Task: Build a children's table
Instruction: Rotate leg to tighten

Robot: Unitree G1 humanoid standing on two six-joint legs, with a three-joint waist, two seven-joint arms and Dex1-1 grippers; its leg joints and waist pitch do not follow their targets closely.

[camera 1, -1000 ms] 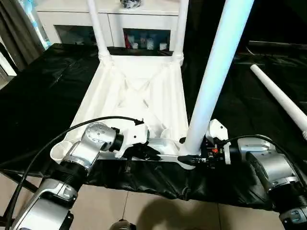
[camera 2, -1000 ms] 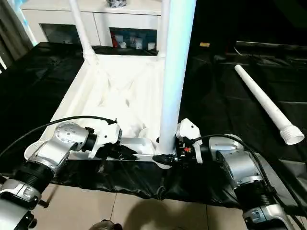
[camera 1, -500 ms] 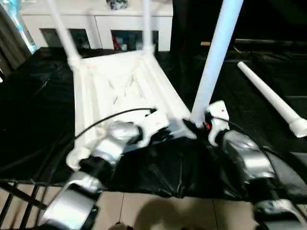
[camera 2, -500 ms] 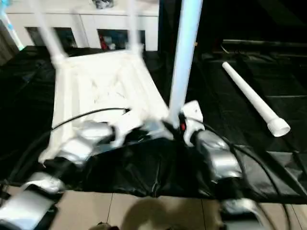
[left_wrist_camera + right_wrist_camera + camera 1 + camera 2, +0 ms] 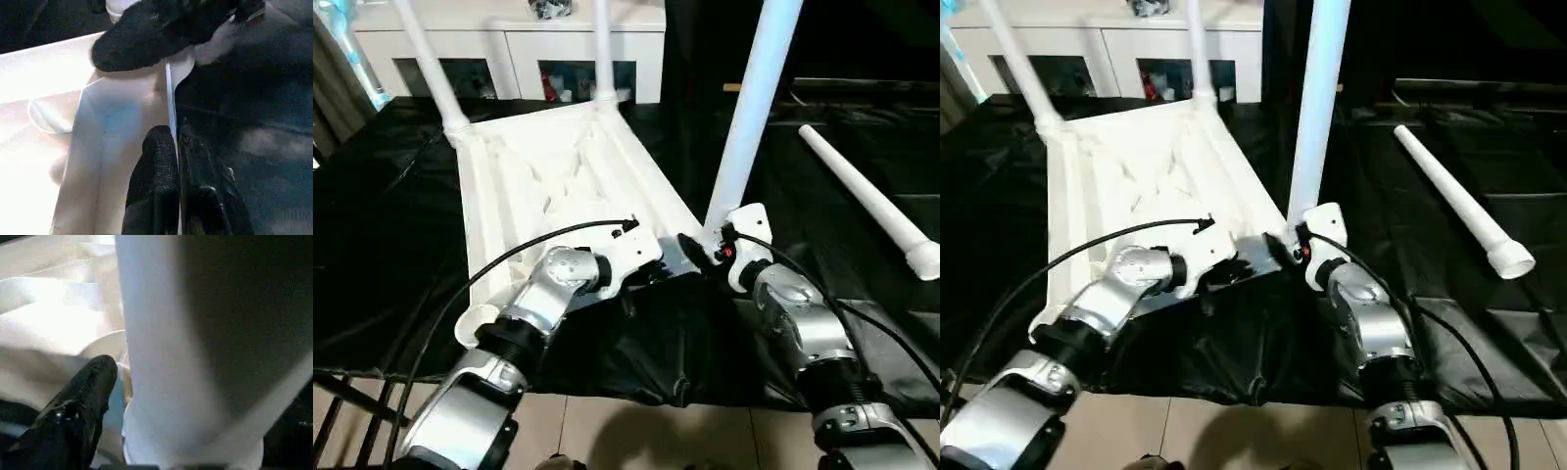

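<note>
The white tabletop (image 5: pixel 558 166) lies upside down on the black work table, ribs facing up. Two white legs (image 5: pixel 426 59) (image 5: pixel 602 49) stand in its far corner sockets. A third leg (image 5: pixel 749 108) rises from the near right corner, and my right gripper (image 5: pixel 705 250) is open at its base. One black finger (image 5: pixel 83 401) of that gripper stands clear of the tube in the right wrist view. My left gripper (image 5: pixel 171 142) is shut on the tabletop's thin near rim (image 5: pixel 168 98). The near left socket (image 5: pixel 475 325) stands empty. The fourth leg (image 5: pixel 862 191) lies loose to the right.
The black-covered work table (image 5: pixel 382 215) ends just in front of my forearms, with tiled floor (image 5: pixel 656 431) below. A white glass-door cabinet (image 5: pixel 509 49) stands behind the table. Black cables loop over both of my forearms.
The tabletop has turned on the work table: its near right corner with the leg swung away from me, and the far legs went left. My left gripper kept its hold. The camera also shifted.
</note>
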